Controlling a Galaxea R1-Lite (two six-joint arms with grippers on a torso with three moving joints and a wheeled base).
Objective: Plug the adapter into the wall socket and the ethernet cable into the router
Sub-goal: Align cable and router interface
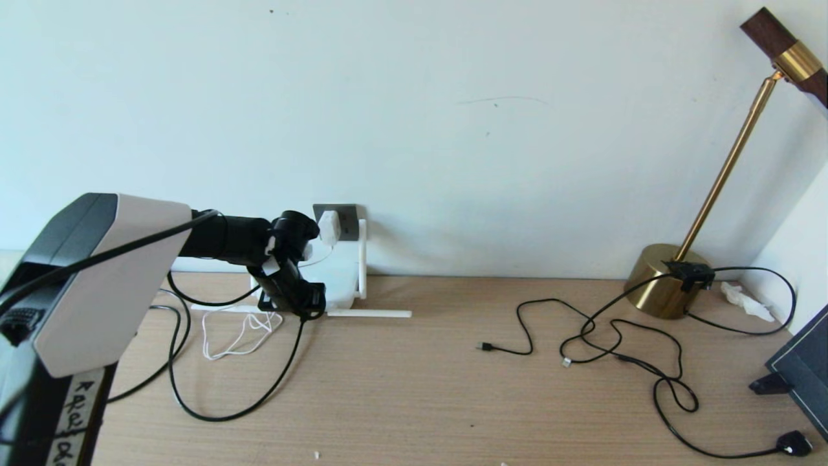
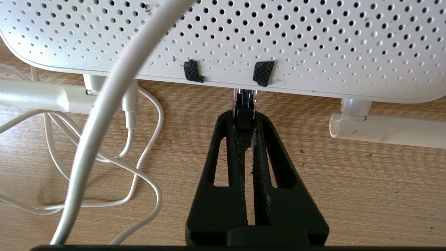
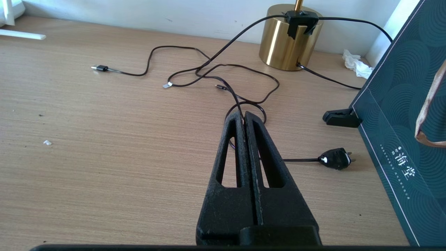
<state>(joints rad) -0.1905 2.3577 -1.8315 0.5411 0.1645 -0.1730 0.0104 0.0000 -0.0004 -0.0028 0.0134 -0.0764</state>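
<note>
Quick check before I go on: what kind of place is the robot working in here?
Probably a home or office desk against a wall: a wood-grain tabletop, a brass desk lamp in the corner, a wall socket just above the desk edge, and a white router with loose cords.

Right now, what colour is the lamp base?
Shiny gold, brass-like: the lamp base shows best in the right wrist view.

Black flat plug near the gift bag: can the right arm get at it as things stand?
Probably yes. The black flat plug lies in the open on the table, just beyond the shut right tool, with nothing between them. The dark bag stands close beside it, which may crowd a sideways approach.
</note>
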